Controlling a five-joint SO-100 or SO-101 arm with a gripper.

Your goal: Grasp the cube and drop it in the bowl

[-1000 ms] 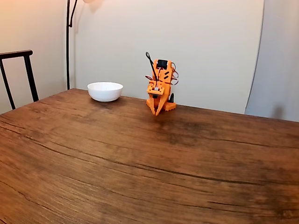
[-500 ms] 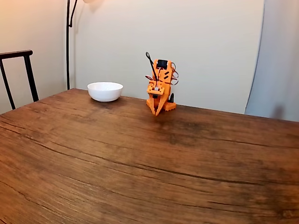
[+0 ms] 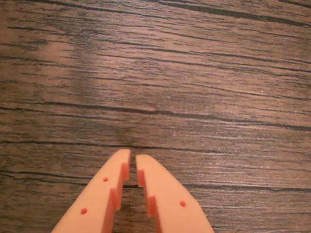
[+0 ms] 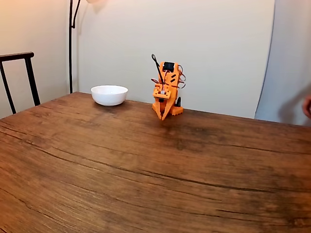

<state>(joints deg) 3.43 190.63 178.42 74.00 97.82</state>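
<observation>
Wrist view: orange plastic claw nearly pressed together, empty, over dark wood-grain counter. Fixed view adds round glossy white bowl left of the folded orange arm; a blurred hand at right edge.

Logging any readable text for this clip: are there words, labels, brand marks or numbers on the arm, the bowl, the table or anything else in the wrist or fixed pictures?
None: no text can be read.
The white bowl is plain.
The orange arm carries no label that can be made out at this size.
The pincer shows only small round holes.
The wooden table shows only grain.
</observation>
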